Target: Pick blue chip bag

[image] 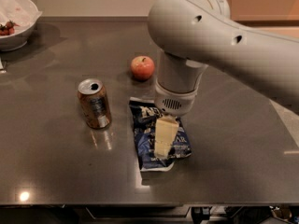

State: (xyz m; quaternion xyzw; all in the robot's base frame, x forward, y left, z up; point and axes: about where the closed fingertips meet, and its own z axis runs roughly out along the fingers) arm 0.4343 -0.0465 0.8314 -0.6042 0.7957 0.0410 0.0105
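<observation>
The dark table (46,171) fills the view, and the pale robot arm (224,36) reaches in from the right, pointing down over its near middle. A white bowl (16,29) sits at the far left corner, while the blue chip bag (142,141) lies flat near the front edge with the gripper (163,146) over its middle, open or closed cannot be told. An opened bronze can (94,104) stands left of the bag, and a red apple (142,67) rests behind it
</observation>
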